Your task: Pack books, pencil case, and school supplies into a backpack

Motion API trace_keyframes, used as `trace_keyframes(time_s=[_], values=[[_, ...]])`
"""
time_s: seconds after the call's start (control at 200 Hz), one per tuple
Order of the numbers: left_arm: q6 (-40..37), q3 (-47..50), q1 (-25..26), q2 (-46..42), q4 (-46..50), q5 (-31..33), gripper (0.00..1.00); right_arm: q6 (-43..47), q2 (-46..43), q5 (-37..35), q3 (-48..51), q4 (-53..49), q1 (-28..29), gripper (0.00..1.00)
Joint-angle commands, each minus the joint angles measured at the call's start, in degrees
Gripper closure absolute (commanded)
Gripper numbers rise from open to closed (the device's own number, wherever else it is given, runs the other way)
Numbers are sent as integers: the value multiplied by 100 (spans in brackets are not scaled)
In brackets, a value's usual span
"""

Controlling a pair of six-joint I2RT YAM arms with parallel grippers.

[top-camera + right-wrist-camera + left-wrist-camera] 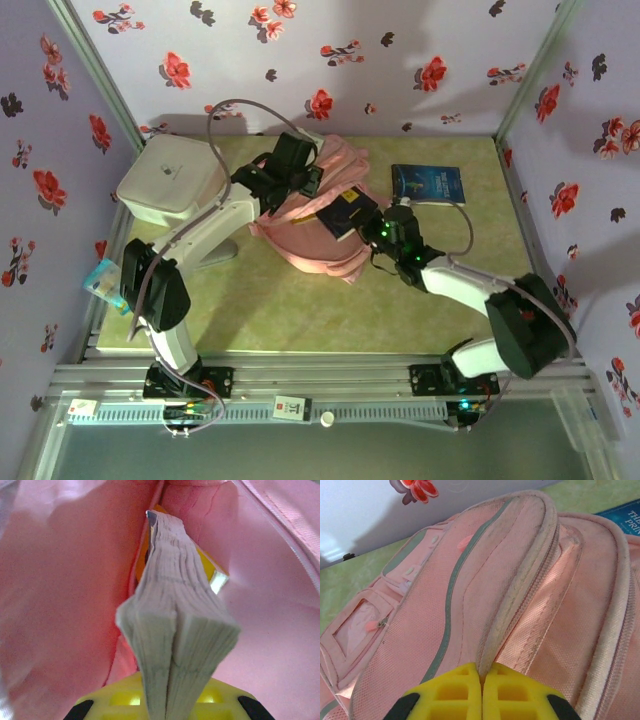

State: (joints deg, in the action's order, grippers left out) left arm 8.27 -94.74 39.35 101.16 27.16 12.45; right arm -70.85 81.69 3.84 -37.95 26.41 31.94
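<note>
The pale-pink backpack lies mid-table with its mouth facing right. My left gripper is shut on the pale piping of its rim, yellow fingers pinched together on the fabric. My right gripper is shut on a dark blue book that sits partly inside the opening. In the right wrist view its fanned page edges rise from between the fingers into the pink lining, with a yellow cover behind. A second blue book lies flat to the right. I cannot pick out the pencil case.
A white rounded-corner box stands at the back left. A small light-blue item lies at the table's left edge. Flowered walls close in the back and both sides. Green tabletop stretches in front of the backpack.
</note>
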Motion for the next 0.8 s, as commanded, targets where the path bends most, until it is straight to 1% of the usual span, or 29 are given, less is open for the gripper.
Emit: trace_keyframes(time_s=[0.0,0.13,0.23,0.36,0.485,0.59,0.795], values=[[309,-206,-137,-487,-723,-270,100,-583,428,-389,-398,254,75,92],[519,-169,-275,-547,-687,-592,100,-1102,1268,-251,-850,326,99,92],[663,-49,-399,-630,-790,-891,100,-1203,1771,-147,-1283,440,166,93],[788,-46,-540,-668,-742,-1214,100,-1448,2344,-85,-1907,518,263,92],[853,-7,-640,-718,-714,-1415,100,-1734,2794,-252,-2366,417,310,89],[928,3,-730,-737,-646,-1569,100,-1858,3124,-353,-2624,555,321,87],[1145,74,-869,-699,-667,-1879,100,-1737,3500,-55,-3064,813,327,80]])
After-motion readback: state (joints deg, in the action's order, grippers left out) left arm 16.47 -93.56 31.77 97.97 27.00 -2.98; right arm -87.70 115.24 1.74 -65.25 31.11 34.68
